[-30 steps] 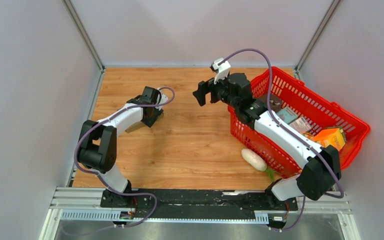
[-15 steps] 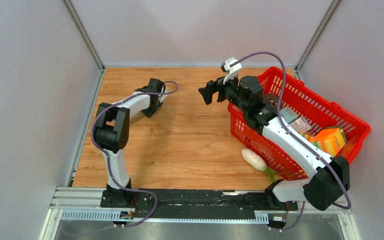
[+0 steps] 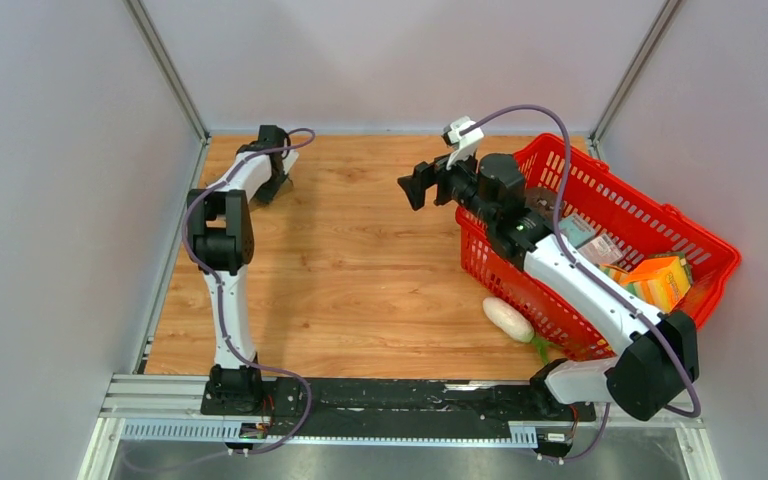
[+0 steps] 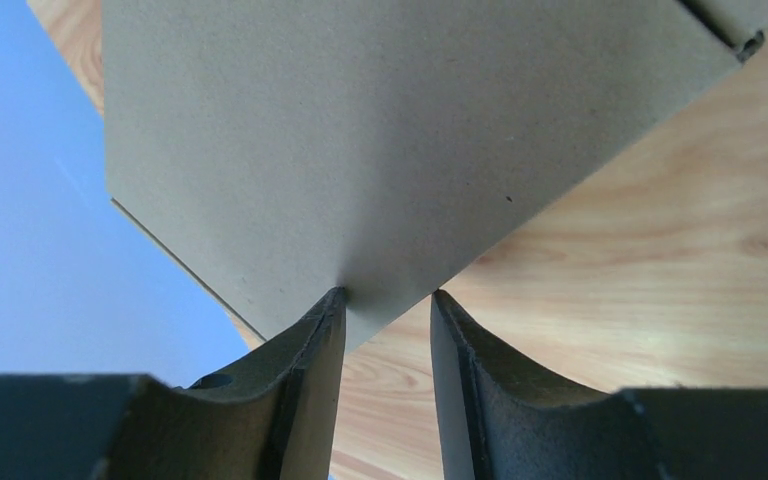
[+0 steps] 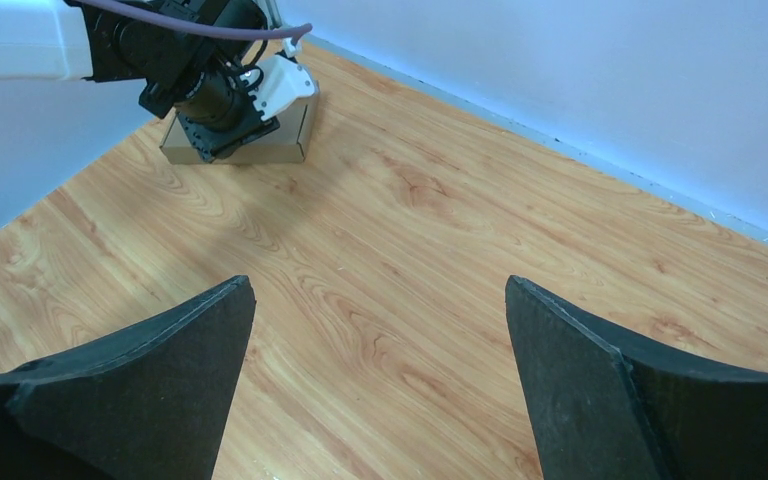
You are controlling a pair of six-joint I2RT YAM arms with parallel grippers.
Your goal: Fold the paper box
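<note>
**Box (image 5: pixel 295 130) flat in the far-left corner under the left gripper (image 3: pixel 274 186); right gripper (image 3: pixel 408 188) spread wide over the table (image 3: pixel 380 270)**

Top view: The left arm reaches to the table's far-left corner, and its gripper points down just beside the left wall. The box is hidden under it here. The right arm slants from its base up over the near-left wall of a red basket (image 3: pixel 610 182), which stands on the right side of the table. Its gripper hangs above the far middle of the table with the jaws apart and nothing between them, well apart from the left gripper. A white vegetable (image 3: pixel 508 318) lies on the wood, touching the basket's near-left side. Packets fill the basket, an orange carton (image 3: pixel 662 276) among them.

Left wrist view: The box's plain brown face (image 4: pixel 410 130) fills the upper picture, with one corner pointing at the fingers (image 4: pixel 310 350). The jaws stand a narrow gap apart. Their tips meet the cardboard at that corner, and nothing is seen pinched between them. Wood shows in the gap and to the right, and the blue-lit wall (image 4: pixel 30 250) is on the left.

Right wrist view: The two fingers (image 5: pixel 140 400) stand far apart, released, with bare wood between them. Far off to the left the box lies flat on the table as a closed, low rectangle near the wall. The left gripper (image 5: pixel 222 128) sits on top of it.
</note>
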